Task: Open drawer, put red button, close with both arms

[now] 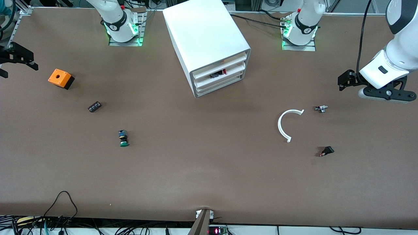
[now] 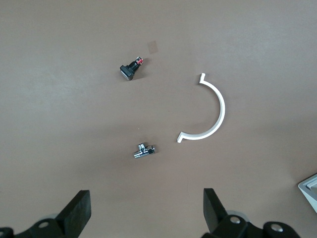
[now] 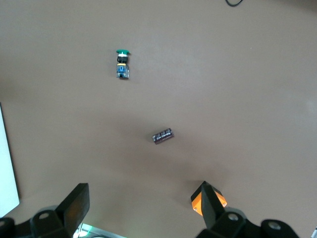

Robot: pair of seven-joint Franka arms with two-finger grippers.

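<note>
Red button (image 1: 223, 71) in middle drawer (image 1: 218, 76): probably light, rigid, small; best pinched across body. Left gripper (image 2: 146, 213), right gripper (image 3: 143, 210) spread, empty.

Orange box (image 1: 60, 78) near right arm's end of brown table (image 1: 202, 169); small black block (image 1: 94, 106) and green-capped switch (image 1: 123, 138) nearer camera. White curved strip (image 1: 284, 124), metal fitting (image 1: 321, 108), black part (image 1: 327, 151) toward left arm's end.
</note>
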